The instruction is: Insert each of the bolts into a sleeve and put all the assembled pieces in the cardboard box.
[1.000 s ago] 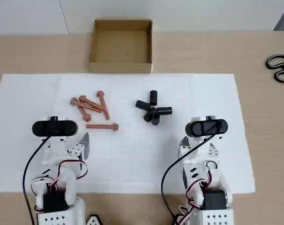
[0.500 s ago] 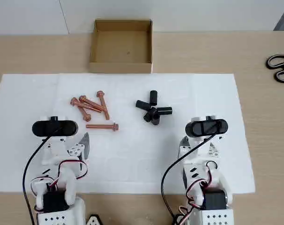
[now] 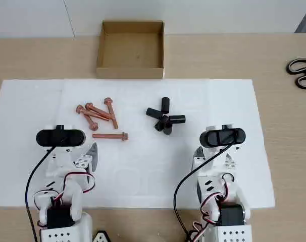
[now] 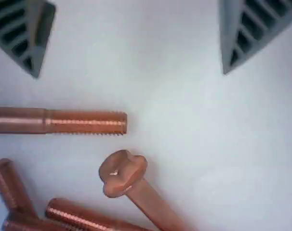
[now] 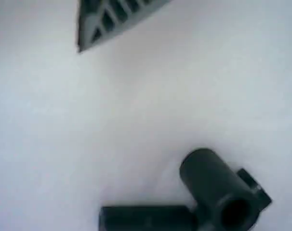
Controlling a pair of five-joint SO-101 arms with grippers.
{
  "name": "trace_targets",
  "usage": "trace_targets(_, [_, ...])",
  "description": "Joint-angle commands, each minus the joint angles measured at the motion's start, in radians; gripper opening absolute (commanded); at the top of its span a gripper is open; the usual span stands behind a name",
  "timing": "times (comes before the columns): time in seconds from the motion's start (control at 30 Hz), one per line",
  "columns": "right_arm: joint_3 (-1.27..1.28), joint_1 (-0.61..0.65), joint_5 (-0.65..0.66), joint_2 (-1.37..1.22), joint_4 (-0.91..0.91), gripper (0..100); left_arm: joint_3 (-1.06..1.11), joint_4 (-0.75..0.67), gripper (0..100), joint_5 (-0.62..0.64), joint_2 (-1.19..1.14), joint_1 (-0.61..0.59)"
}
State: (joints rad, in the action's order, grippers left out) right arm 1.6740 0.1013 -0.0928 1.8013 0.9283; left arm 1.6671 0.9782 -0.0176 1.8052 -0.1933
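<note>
My left gripper has its jaws spread over the paper, gripping nothing. The bolts lie just ahead, several cut off at the frame edge. I can't tell how the right gripper stands. The sleeves lie piled just ahead of it. The box sits well beyond both.

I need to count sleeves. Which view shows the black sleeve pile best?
High view: the whole pile of black cylindrical sleeves lies unobstructed. Right wrist view catches three, partly cropped; left wrist view faces copper bolts.
</note>
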Motion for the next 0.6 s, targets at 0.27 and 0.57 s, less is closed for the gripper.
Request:
trace_targets(0.27, [0.009, 0.005, -0.008, 0.012, 0.002, 18.4, -0.007, -0.023, 23, 0.003, 0.015, 0.002])
trace_targets(0.57, [0.009, 0.005, -0.008, 0.012, 0.002, 18.4, -0.268, 0.226, 23, 0.008, 0.015, -0.146])
